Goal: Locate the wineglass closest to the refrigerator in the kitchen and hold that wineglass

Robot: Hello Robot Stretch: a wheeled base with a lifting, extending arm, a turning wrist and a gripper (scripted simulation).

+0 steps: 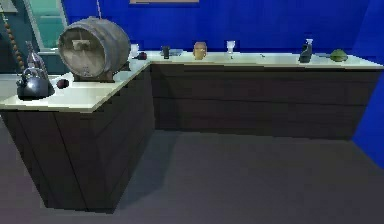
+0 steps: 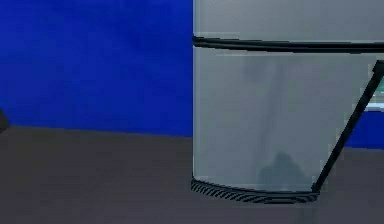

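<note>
Wall (image 1: 280,25): blue, runs behind the counter's far run. We note the same blue left of the fridge in the arm side view.
Fridge (image 2: 270,110): grey, on the arm side view's right. A dark seam crosses it high up and a dark grille lines its foot. It stands on the floor against the wall.
Counter (image 1: 250,95): L-shaped, with dark fronts and a pale top. One leg comes toward us on the forward view's left; the other runs along the wall.
Floor (image 1: 230,180): dark grey and bare in the angle of the L.
Barrel (image 1: 95,48): wooden, lying on its side on the near leg, short of the counter's corner.
Kettle (image 1: 33,84): dark, on the near leg, just left of the barrel.
Green lump (image 1: 339,55): round, at the far run's right end.
Dark bottle (image 1: 306,51): upright, near the green lump.
Tan lump (image 1: 200,49): mid-run; we cannot make out what it is.
Wineglass (image 1: 231,47): pale and stemmed, upright on the far run, between the tan lump and the dark bottle, nearer the tan lump.
Gripper: we cannot tell its state.
</note>
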